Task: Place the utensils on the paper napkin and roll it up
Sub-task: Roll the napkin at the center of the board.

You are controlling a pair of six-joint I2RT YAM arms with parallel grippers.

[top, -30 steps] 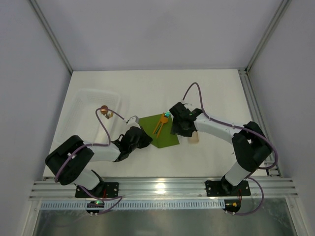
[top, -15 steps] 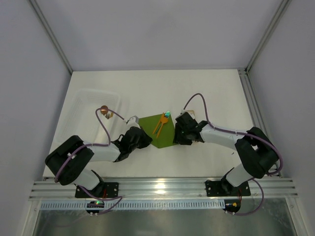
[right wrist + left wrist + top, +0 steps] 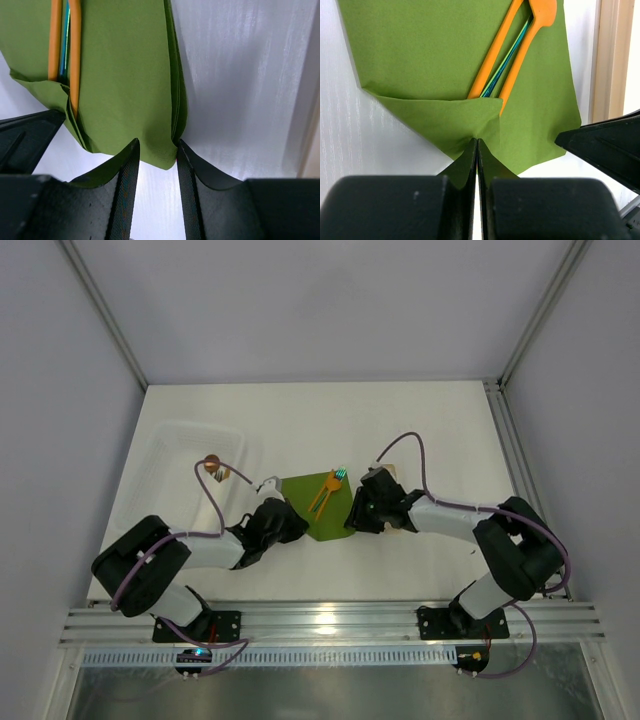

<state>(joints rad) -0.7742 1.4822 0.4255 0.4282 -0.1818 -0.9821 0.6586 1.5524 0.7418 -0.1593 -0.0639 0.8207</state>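
Top view: locate paper napkin on table, utensils lying across it. Left wrist view: note left jaws pressed together, pinching napkin corner folded over utensil ends. Right wrist view: note right jaws spread, straddling another napkin corner.

White table enclosed by grey walls

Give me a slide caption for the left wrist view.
Left tool shut on a folded corner of the paper napkin, utensils lying on the sheet.

Utensils lie on the napkin, tray to its left.
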